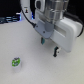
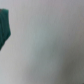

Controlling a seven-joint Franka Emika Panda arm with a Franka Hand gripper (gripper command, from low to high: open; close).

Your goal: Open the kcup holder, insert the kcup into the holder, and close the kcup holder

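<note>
The kcup [image 1: 16,62], a small white pod with a green-and-white top, stands on the white table near the front at the exterior view's left. My gripper [image 1: 50,46] hangs above the table's middle, well to the right of the pod and apart from it. Its two fingertips, one teal [image 1: 44,42] and one dark [image 1: 56,50], stand apart with nothing between them. In the wrist view only a blurred teal fingertip [image 2: 5,27] shows against the pale table. A dark boxy shape [image 1: 9,19] at the back left is too blurred to name as the kcup holder.
The white table [image 1: 35,70] runs across the whole exterior view. The arm's white body [image 1: 52,17] fills the upper middle and hides what is behind it.
</note>
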